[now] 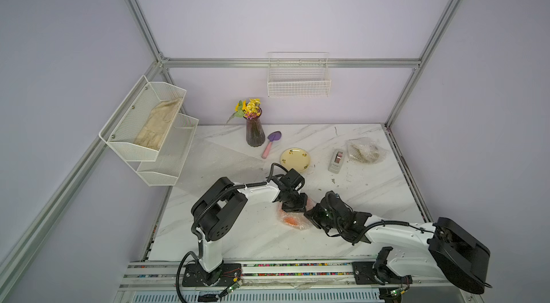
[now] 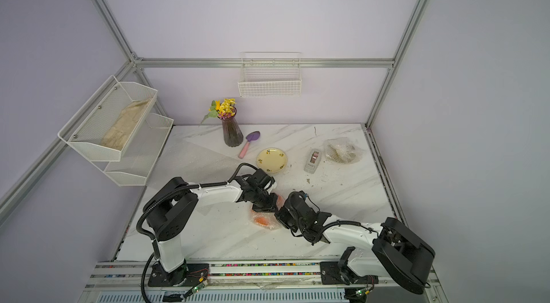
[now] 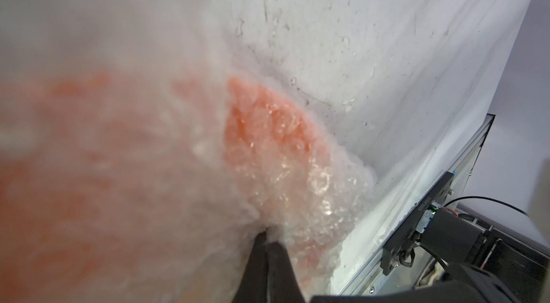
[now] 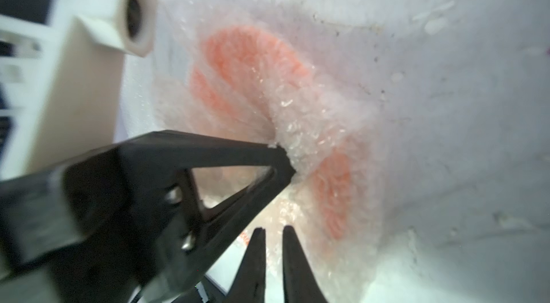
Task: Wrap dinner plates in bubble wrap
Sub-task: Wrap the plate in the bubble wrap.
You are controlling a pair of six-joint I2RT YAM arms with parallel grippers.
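A: Bubble wrap (image 3: 312, 185) lies on the bench (image 1: 253, 236), midway along and toward its front edge, bunched round the orange plate (image 3: 268, 126).
B: Loose folds, I'd say. Left claw (image 3: 268, 234) is pressed together, pinching one gathered tuft.
A: Right claw (image 4: 272, 231) stands slightly spread, holding nothing. That flap could spring back open.
B: And tugging the tuft may tip the plate out.

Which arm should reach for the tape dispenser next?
Right. The left hand is shut on the bubble wrap over the orange plate. The right hand is open, probably free, and the tape dispenser lies on that arm's side.
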